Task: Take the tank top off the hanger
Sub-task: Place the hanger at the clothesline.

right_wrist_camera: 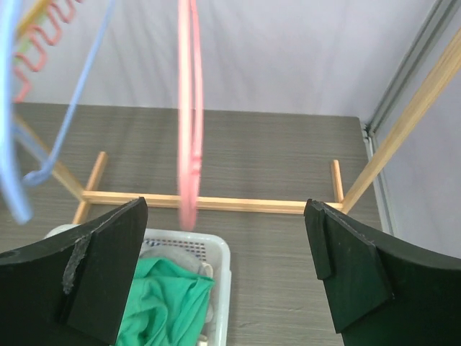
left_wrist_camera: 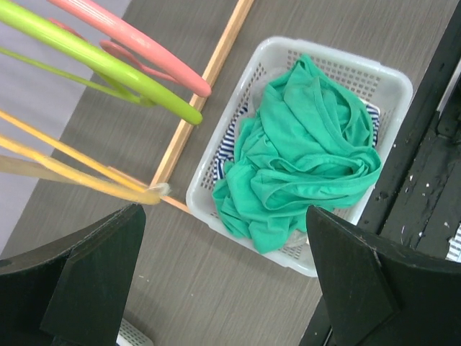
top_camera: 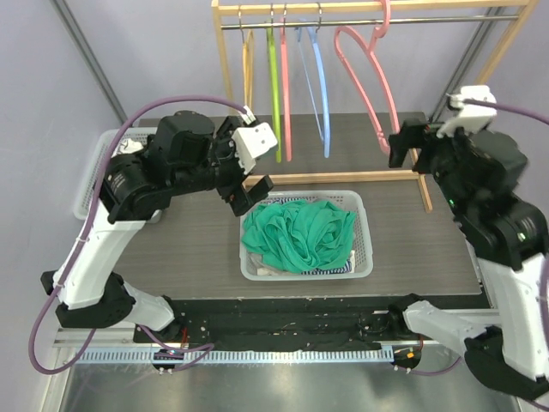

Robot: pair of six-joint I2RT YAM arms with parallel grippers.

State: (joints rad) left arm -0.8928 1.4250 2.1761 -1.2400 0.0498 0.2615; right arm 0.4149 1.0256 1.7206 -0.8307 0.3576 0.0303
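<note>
Standing behind the basket (top_camera: pixel 364 245), the rack (top_camera: pixel 369 7) carries bare hangers (top_camera: pixel 274 86). The green tank top (top_camera: pixel 300 233) lies bunched inside the basket, over striped cloth (left_wrist_camera: pixel 229 148). The left gripper (left_wrist_camera: pixel 223 215) hovers at the basket's left rear corner, the right gripper (right_wrist_camera: pixel 227 207) off its right rear, facing the pink hanger (top_camera: pixel 364 64). The jaws of both are spread wide and empty.

Dark grey wood-grain desk (top_camera: pixel 197 257), matte top. Directly on it:
- White perforated plastic basket (top_camera: pixel 364 249), rectangular, centre-front, close to the near edge.
- Light wooden clothes-rack base (top_camera: pixel 343 178), low cross rail plus feet, just behind the basket and not touching it. Right foot is off the basket's far-right corner.
- White lattice plastic tray (top_camera: pixel 90 184) at left edge, partly hidden.
</note>
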